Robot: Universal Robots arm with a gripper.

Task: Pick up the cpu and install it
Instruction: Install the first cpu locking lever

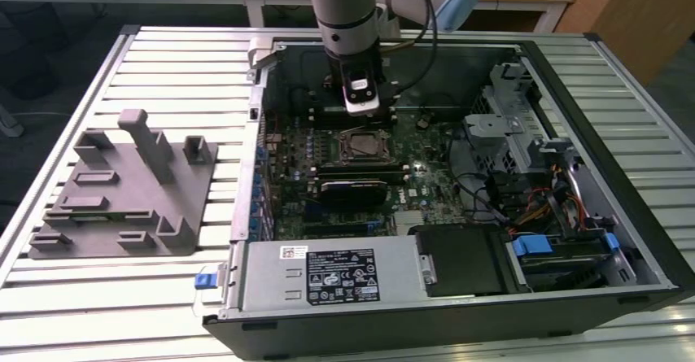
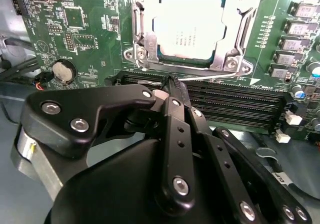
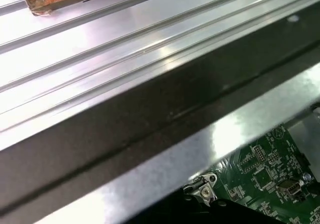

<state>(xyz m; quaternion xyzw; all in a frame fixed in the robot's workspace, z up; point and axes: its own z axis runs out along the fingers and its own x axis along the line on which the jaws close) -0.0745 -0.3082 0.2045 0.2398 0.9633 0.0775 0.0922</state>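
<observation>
The cpu (image 2: 190, 29), a silvery-grey square with a pale rim, lies flat inside the metal socket frame (image 2: 142, 28) on the green motherboard (image 2: 85, 38). My gripper (image 2: 173, 83) hangs just off the socket's edge, over the black memory slots (image 2: 235, 101). Its black fingers (image 2: 176, 134) are drawn together with nothing of the cpu between them. The tips sit at the thin socket lever wire (image 2: 210, 75); I cannot tell whether they pinch it. In the exterior view the gripper (image 1: 362, 108) stands upright behind the socket (image 1: 363, 144) inside the open computer case (image 1: 640, 240).
A grey plastic fixture (image 1: 120, 191) sits on the slatted metal table (image 1: 163, 53) at the exterior view's left. Inside the case are a black block (image 1: 353, 191), a power supply (image 1: 325, 276), and drive cages with cables (image 1: 522, 150). The case wall (image 3: 150, 108) runs close by in the first wrist view.
</observation>
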